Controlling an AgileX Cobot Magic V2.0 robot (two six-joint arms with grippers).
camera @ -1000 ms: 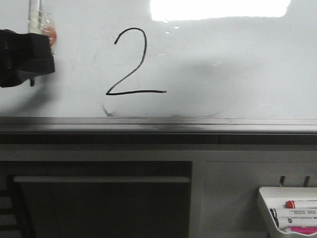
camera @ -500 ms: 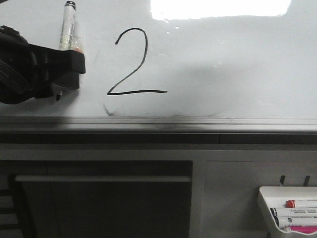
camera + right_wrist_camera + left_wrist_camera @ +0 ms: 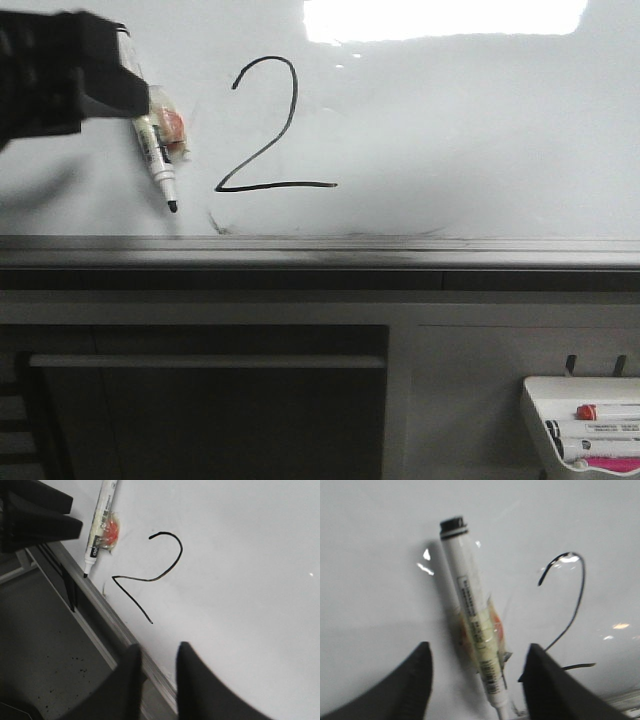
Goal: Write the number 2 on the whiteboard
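Note:
The number 2 [image 3: 258,150] is drawn in thin black line on the whiteboard [image 3: 450,130]; it also shows in the left wrist view [image 3: 580,595] and the right wrist view [image 3: 131,599]. A white marker [image 3: 152,140] with an orange lump taped to it lies against the board left of the digit, black tip towards the rail. My left gripper [image 3: 100,75] is at the marker's upper end. In its wrist view the left gripper [image 3: 479,647] is open, fingers well apart on either side of the marker [image 3: 472,615] without touching it. My right gripper [image 3: 157,652] is narrowly open and empty over the board's edge.
A grey metal rail [image 3: 400,250] runs along the board's lower edge, with dark smudges above it. A small white tray [image 3: 530,400] with several markers hangs at the lower right. A dark cabinet panel [image 3: 200,420] lies below the rail.
My left gripper has moved up and slightly to the left. The marker stood above the gripper with its ringed end up; now it hangs below the gripper, tip down near the rail.

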